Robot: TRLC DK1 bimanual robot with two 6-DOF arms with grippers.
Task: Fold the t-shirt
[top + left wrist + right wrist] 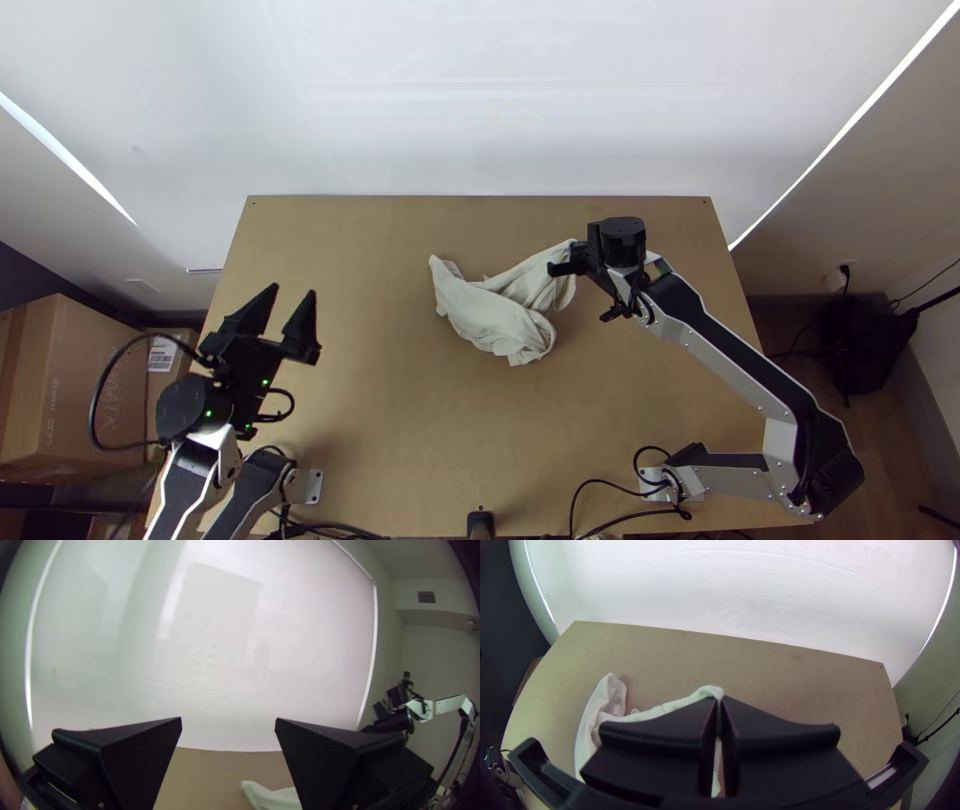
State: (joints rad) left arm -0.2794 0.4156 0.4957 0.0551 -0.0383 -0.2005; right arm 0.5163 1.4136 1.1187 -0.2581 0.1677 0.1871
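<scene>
A bunched cream cloth t-shirt (490,315) lies far on the rectangular tan wooden table (400,430), right of the boxy brown cardboard carton (75,365).

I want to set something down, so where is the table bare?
The table looks bare between the bunched t-shirt and the near edge's cables, and between the t-shirt and the left gripper. It is crowded at the t-shirt's right end, where the right gripper's jaws hold it, and at the near left corner, under the left arm.

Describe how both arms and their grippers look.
The left arm and right arm have pale silver-white links, black panels and black joints. The left gripper and right gripper are black, with two wide flat fingers each. A black cable loops beside the left one; small green lights glow there.
</scene>
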